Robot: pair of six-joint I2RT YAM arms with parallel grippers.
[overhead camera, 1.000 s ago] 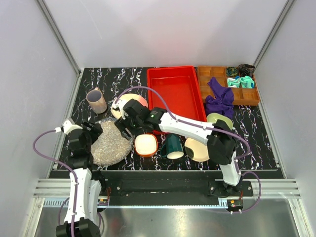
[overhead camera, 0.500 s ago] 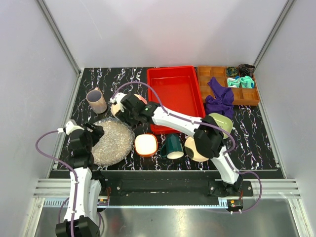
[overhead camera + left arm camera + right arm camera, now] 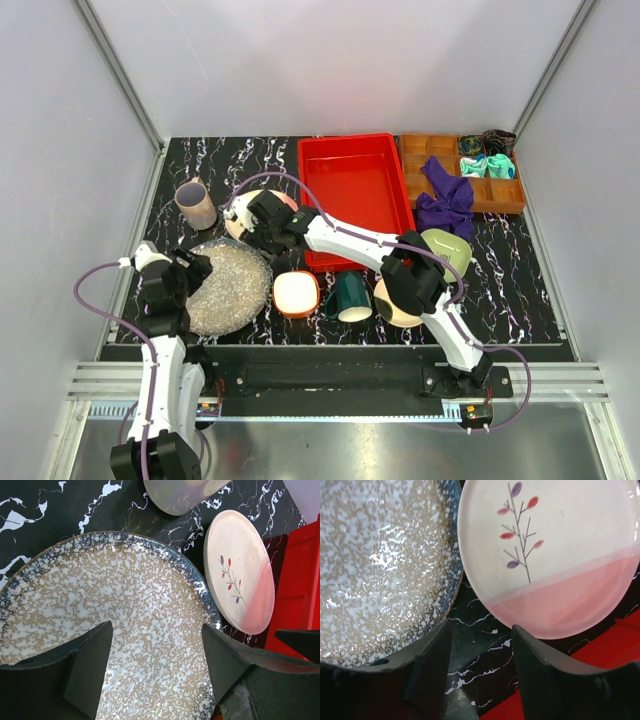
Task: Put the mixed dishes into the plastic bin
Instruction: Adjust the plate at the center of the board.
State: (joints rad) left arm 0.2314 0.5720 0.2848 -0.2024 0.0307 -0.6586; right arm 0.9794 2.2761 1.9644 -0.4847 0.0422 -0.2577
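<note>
The big round speckled ceramic plate is tan-grey with white flecks all over, going dark blue at the rim. The smaller round plate is cream with one pink section, plus a thin twig with red, pink and purple leaves. The rectangular plastic bin is bright red. The tabletop is black marble-look with white veins. The little bowl is orange outside and white inside, the mug is dark green, and the cup is mauve.

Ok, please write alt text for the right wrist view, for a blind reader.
The open, empty right gripper points at the black marble table between two plates: a pink-cream plate with a painted sprig at right, a speckled grey plate at left. An edge of the red bin shows at lower right.
</note>
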